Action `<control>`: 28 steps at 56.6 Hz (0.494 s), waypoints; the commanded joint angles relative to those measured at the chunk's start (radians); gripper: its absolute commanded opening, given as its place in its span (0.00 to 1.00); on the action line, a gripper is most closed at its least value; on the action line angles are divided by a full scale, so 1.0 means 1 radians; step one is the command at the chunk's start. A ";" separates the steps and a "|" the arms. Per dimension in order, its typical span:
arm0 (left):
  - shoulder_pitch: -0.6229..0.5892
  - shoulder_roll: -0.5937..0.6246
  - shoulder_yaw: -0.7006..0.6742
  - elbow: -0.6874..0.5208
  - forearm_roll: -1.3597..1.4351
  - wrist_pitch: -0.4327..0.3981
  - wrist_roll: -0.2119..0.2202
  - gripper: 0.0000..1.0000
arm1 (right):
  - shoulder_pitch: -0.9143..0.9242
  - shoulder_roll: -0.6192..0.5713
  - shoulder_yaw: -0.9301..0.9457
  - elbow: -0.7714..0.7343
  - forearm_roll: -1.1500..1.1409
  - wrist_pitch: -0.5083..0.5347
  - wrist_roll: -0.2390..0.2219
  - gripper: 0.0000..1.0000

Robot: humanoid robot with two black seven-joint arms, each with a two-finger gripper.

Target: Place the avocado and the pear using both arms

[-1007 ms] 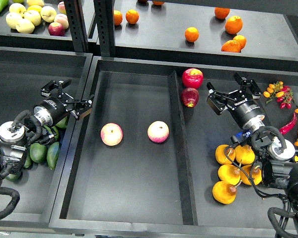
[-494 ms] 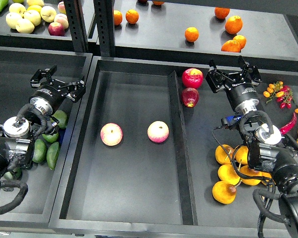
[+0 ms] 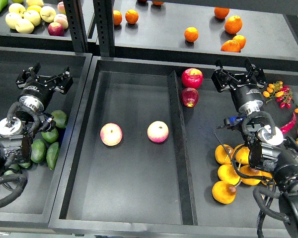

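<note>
Several dark green avocados (image 3: 45,148) lie in the left bin, partly hidden under my left arm. My left gripper (image 3: 43,78) is open and empty, above and behind them. Several yellow-orange pears (image 3: 229,173) lie in the right bin, partly hidden by my right arm and its cables. My right gripper (image 3: 237,75) is open and empty, well behind the pears and to the right of two red apples (image 3: 191,86).
Two pink-and-cream apples (image 3: 134,133) lie in the middle tray (image 3: 129,198). A divider wall (image 3: 181,148) separates it from the right bin. Oranges (image 3: 228,29) and pale apples (image 3: 32,17) sit on the back shelf. Small peppers (image 3: 283,96) lie at far right.
My left gripper has swung left, out from over the tray's edge to over the left bin. My right gripper has moved back and up, away from the pears. No fruit has moved.
</note>
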 commanded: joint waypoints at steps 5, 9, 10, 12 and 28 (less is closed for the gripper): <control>0.019 0.000 -0.033 -0.004 -0.001 0.000 -0.008 0.99 | 0.003 0.000 0.035 -0.005 -0.012 0.000 -0.002 0.99; 0.034 0.000 -0.031 -0.006 -0.001 0.000 -0.016 0.99 | 0.023 0.000 0.038 -0.025 -0.034 0.000 0.000 0.99; 0.039 0.000 -0.031 -0.006 -0.001 0.000 -0.016 0.99 | 0.029 0.000 0.039 -0.032 -0.038 0.000 0.000 0.99; 0.044 0.000 -0.031 -0.007 -0.001 0.000 -0.017 0.99 | 0.037 0.000 0.044 -0.040 -0.041 0.000 0.000 0.99; 0.093 0.000 -0.033 -0.026 -0.001 0.000 -0.019 0.99 | 0.054 0.000 0.078 -0.045 -0.052 0.000 0.174 0.99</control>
